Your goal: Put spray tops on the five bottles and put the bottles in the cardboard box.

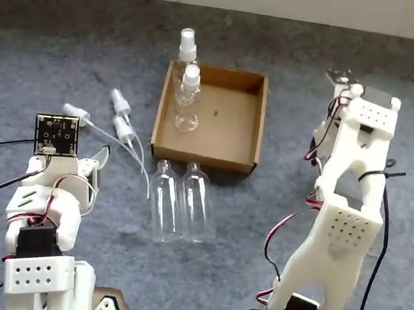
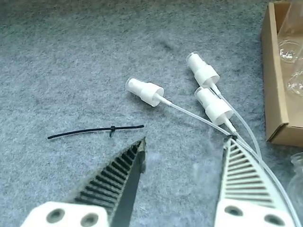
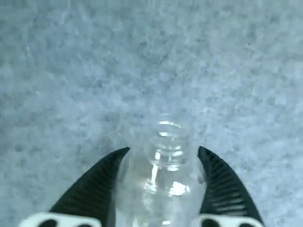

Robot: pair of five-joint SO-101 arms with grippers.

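The left wrist view has the left fingers (image 2: pixel 120 175) spread wide and holding nothing, low over the grey counter (image 2: pixel 57 56). Three loose spray tops (image 2: pixel 214 105) lie just beyond them, left of the cardboard box (image 2: pixel 274 94), with a black cable tie (image 2: pixel 94 131) nearby.

The right wrist view shows the right fingers (image 3: pixel 94 189) partly open on either side of a clear uncapped bottle (image 3: pixel 168 142), its open mouth facing away.

From the high view, the right arm (image 1: pixel 342 215) reaches far right of the box. One capped bottle (image 1: pixel 188 100) stands inside the box. Another capped one (image 1: pixel 187 46) stands at the box's far-left corner, inside or behind I cannot tell. Two bare bottles (image 1: pixel 165 203) lie side by side against the box's near wall.
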